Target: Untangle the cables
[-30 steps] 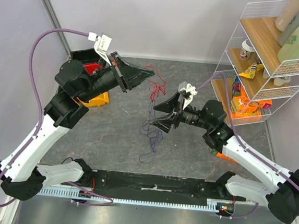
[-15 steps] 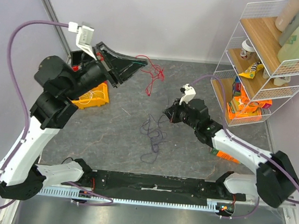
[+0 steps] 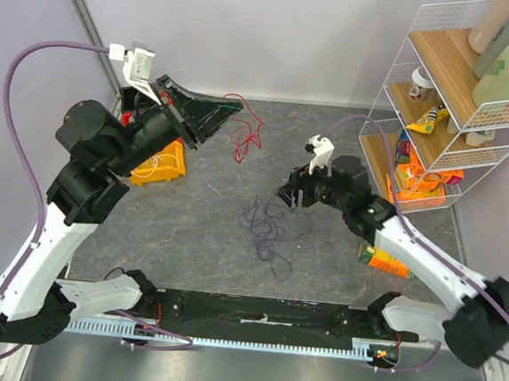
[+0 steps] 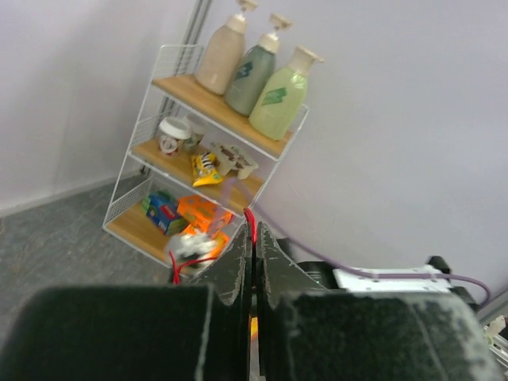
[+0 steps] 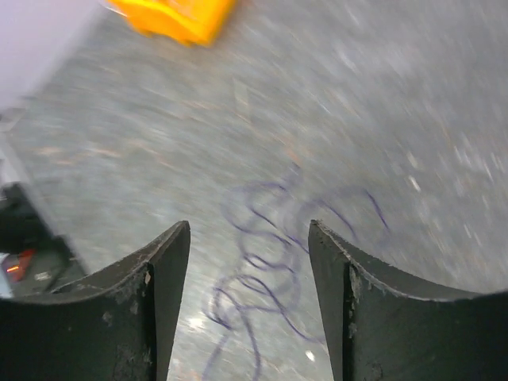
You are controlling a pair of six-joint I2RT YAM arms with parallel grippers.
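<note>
Above the mottled grey table [image 3: 189, 220], a thin red cable [image 3: 244, 138] is pinched in the closed left gripper [image 3: 233, 108] and hangs in loose kinks. The right gripper [image 5: 248, 238] is held with its curved black jaws apart and empty over the dark purple cable [image 5: 262, 266], which lies coiled on the table. Labels on the shelf bottles [image 4: 274, 95] cannot be read.

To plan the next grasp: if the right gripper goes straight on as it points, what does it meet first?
Probably the dark purple cable coiled on the table, between the open fingers of the right gripper; nothing else shows before it.
</note>
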